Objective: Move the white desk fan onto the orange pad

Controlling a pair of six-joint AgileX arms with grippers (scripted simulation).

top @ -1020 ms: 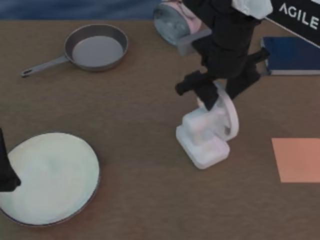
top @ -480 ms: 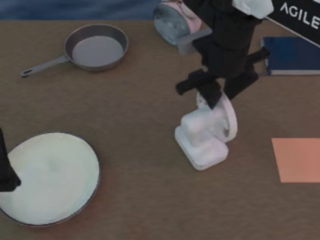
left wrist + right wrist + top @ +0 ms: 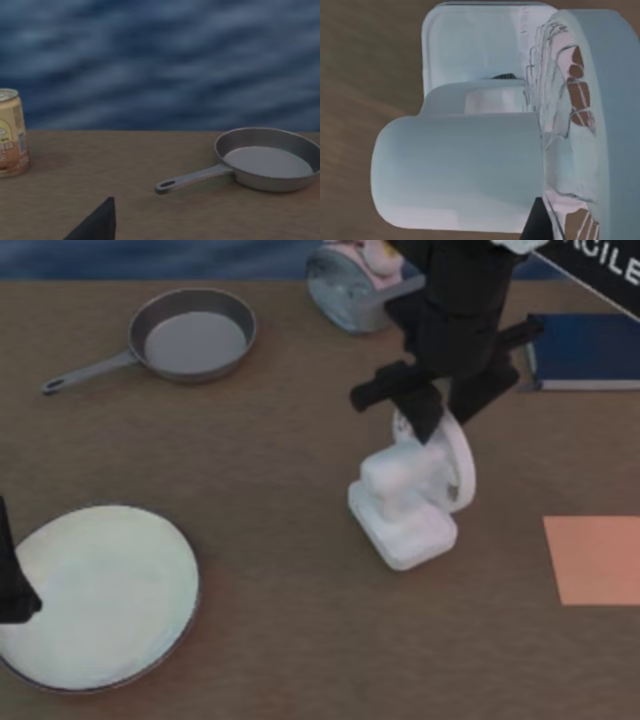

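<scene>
The white desk fan (image 3: 405, 510) stands near the table's middle, its rounded base towards the front left and its grille ring towards the right. My right gripper (image 3: 447, 420) reaches down from the back and is shut on the top of the ring, one finger on each side. In the right wrist view the fan (image 3: 460, 165) fills the picture, with one dark fingertip (image 3: 536, 225) between motor housing and grille. The orange pad (image 3: 595, 558) lies flat at the right edge, apart from the fan. My left gripper (image 3: 12, 585) is parked at the left edge, open.
A grey frying pan (image 3: 195, 335) sits at the back left and a large white plate (image 3: 95, 595) at the front left. A pink alarm clock (image 3: 350, 275) and a dark blue book (image 3: 585, 350) lie at the back. A yellow can (image 3: 10, 132) shows in the left wrist view.
The fan has shifted slightly towards the back and left together with my right gripper. The left arm has not moved.
</scene>
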